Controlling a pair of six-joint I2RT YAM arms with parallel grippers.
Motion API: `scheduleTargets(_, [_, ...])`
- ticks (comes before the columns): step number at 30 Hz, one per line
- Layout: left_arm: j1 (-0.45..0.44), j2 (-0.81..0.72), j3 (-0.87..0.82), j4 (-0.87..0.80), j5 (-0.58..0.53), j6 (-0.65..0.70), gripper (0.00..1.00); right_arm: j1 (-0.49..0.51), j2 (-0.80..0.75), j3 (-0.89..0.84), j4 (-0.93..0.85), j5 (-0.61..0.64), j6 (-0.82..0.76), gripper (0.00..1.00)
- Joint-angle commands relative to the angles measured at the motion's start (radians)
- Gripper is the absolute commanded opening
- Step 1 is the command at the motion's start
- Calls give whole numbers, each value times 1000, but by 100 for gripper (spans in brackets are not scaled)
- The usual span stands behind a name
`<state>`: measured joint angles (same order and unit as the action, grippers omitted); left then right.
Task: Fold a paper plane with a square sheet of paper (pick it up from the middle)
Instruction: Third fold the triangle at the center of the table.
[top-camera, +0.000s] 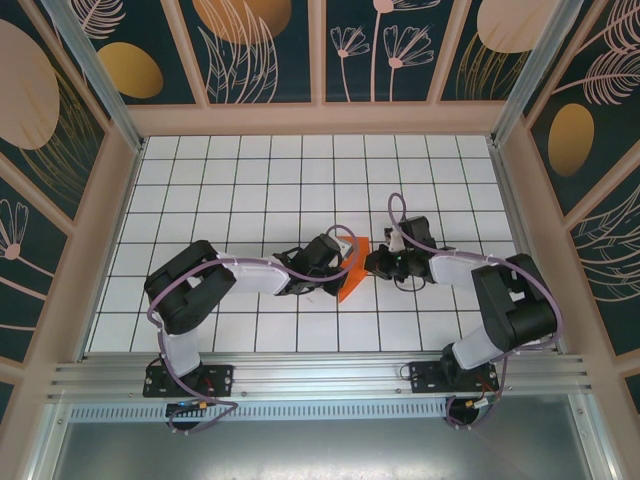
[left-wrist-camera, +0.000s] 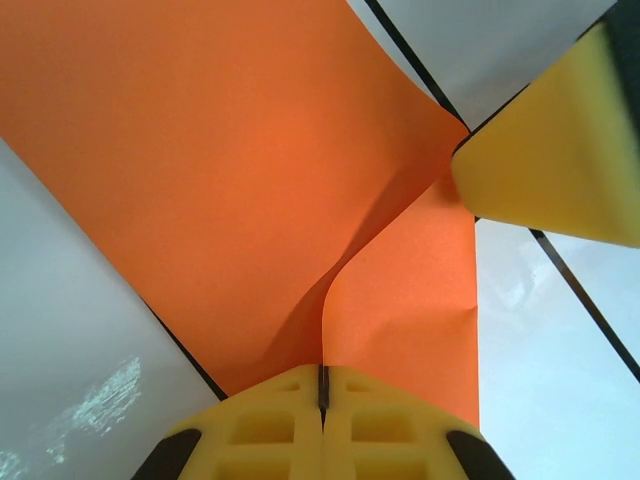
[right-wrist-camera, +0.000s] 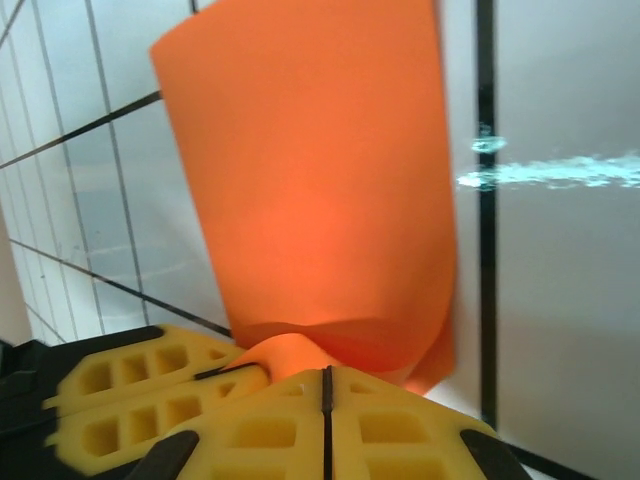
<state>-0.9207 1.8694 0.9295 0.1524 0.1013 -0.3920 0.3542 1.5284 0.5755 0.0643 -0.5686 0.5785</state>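
The square sheet of paper (top-camera: 352, 270) is bright orange and is held off the white grid table, bent upward between both grippers near the middle. My left gripper (top-camera: 338, 262) reaches it from the left. In the left wrist view its yellow jaws (left-wrist-camera: 322, 375) are shut on a raised fold of the sheet (left-wrist-camera: 230, 170). My right gripper (top-camera: 370, 263) meets it from the right; its jaws (right-wrist-camera: 325, 378) are shut on the sheet's near edge, and the paper (right-wrist-camera: 320, 180) curls away above them. The two grippers nearly touch: the right one's fingers (left-wrist-camera: 560, 150) and the left one's fingers (right-wrist-camera: 130, 385) appear in each other's views.
The tiled table (top-camera: 300, 180) stretches behind and to both sides of the grippers. Patterned walls (top-camera: 60, 150) with wooden frames enclose it on three sides. A metal rail (top-camera: 320, 375) carrying both arm bases runs along the near edge.
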Motion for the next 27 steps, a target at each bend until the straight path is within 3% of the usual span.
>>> scheduleTargets(1, [8,43,0,-77,9,22,5,-14,34,-28,2,42,-32,8])
scheduleTargets(5, [8,46,-2,-76,15,22,5,-38,55,-40,3,41,-45,9])
scheduleTargets(15, [7,44,-2,-80,16,21,5,-60,-74,-4,-28,-49,-42,11])
scheduleTargets(21, [8,48,6,-88,15,20,4,-59,2,-6,27,-69,-25,11])
scheduleTargets(27, [7,45,-3,-87,14,17,4,-60,78,4,13,25,-29,10])
